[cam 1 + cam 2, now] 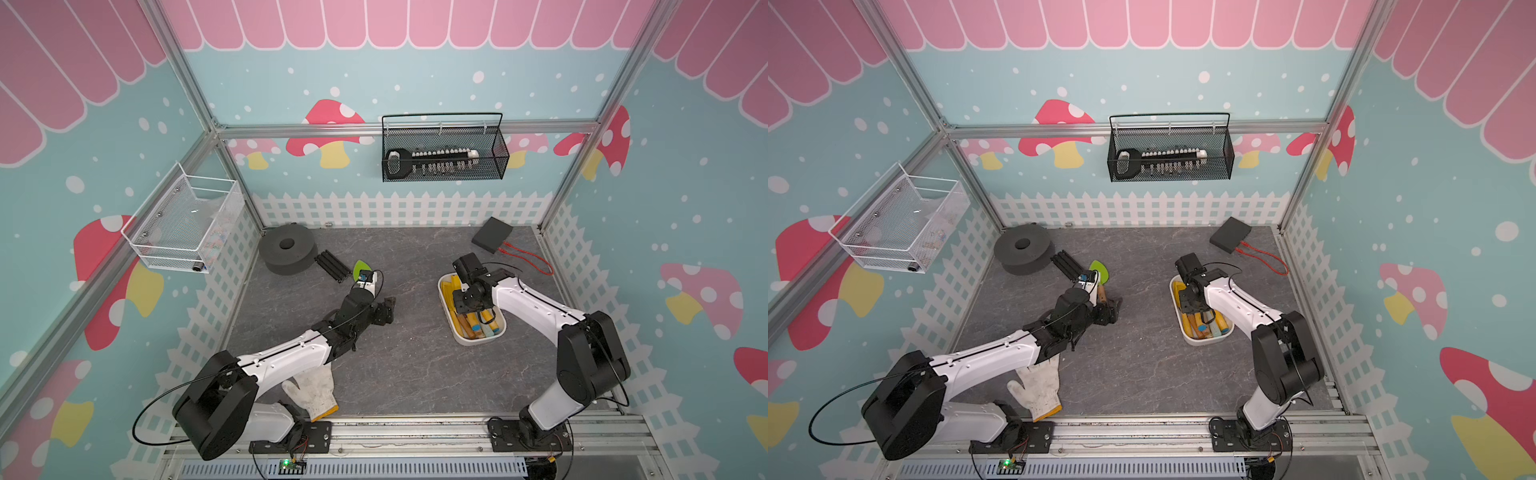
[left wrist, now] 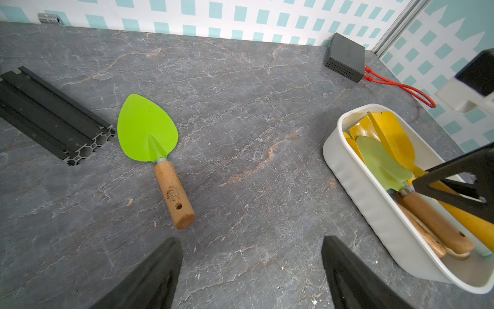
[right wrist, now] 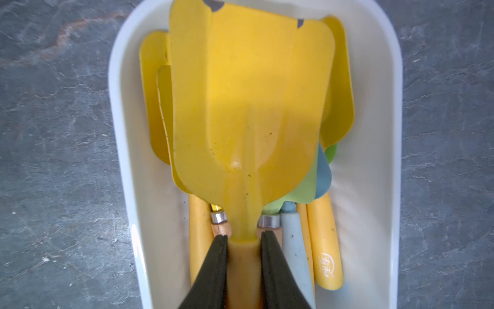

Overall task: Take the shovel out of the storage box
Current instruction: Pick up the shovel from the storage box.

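Right gripper (image 3: 243,239) clenched on the yellow shovel (image 3: 248,93) at its handle, topmost inside the storage box (image 3: 374,166). Left gripper (image 2: 251,246) released, empty, well apart from the box. Risk: the blade may snag the neighbouring shovels (image 3: 324,240) on lifting and drag them out.

White storage box (image 3: 117,139), yellow shovel (image 3: 248,93) amid pale blue, green and yellow ones, lime-green shovel (image 2: 147,128) with tan wooden handle, grey desk (image 2: 254,112) veined white and rust, red cable (image 2: 406,87), black box (image 2: 344,57)
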Robot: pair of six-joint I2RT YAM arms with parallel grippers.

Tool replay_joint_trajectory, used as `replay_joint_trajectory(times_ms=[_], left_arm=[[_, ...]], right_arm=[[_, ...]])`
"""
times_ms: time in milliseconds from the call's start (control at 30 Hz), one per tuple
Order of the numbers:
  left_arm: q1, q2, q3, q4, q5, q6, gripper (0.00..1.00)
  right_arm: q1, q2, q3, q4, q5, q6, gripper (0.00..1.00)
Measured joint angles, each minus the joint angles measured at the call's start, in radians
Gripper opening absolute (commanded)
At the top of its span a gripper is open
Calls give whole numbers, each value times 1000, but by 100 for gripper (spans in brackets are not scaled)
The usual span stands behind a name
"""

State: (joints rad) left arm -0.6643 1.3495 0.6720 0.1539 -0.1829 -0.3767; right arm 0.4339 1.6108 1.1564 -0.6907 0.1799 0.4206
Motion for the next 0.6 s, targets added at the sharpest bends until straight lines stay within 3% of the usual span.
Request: replay_joint_trajectory(times_ms=[300,600], left_arm=[[0,-10,0,-10,-8,6,86],[0,-11,4,-65,-83,6,86]], right_arm=[[0,-73,-9,7,-88,0,14],[49,-36,43,15,-190,-1,16]])
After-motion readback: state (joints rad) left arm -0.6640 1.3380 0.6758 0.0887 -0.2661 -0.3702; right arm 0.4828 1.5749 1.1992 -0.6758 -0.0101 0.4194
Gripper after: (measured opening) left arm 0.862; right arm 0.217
